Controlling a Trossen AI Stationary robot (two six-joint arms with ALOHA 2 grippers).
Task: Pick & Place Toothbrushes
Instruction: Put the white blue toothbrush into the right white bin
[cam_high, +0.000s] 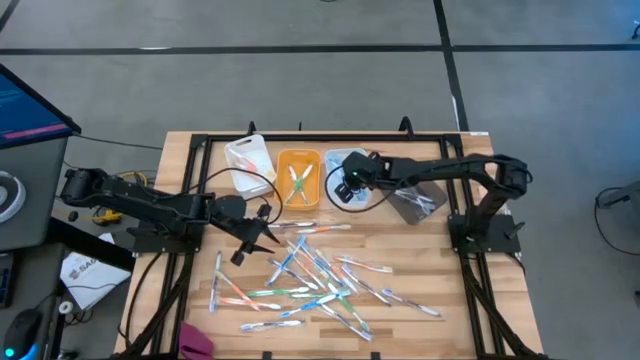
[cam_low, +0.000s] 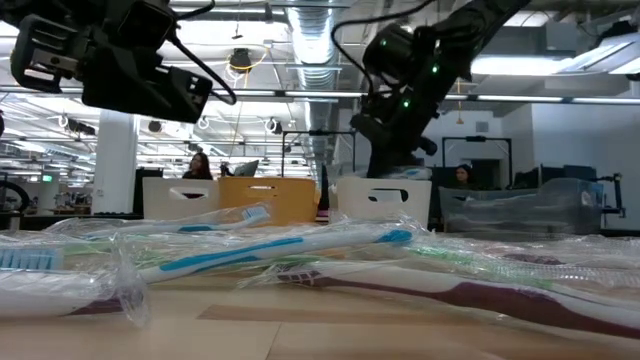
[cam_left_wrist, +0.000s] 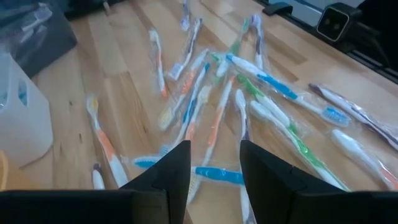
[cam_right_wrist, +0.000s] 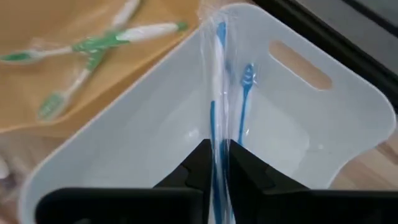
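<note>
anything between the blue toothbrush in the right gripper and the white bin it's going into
Nothing visible. The right gripper holds the wrapped blue toothbrush directly over the white bin, where another blue toothbrush already lies.

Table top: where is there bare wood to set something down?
Bare wood lies along the table's right side, past the toothbrushes. The centre is crowded. The left gripper hangs at its edge; the right gripper over a bin.

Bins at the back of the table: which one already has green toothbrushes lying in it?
The orange bin, in the middle of the row. Green toothbrushes lie crossed inside it; the white bin beside it shows none.
</note>
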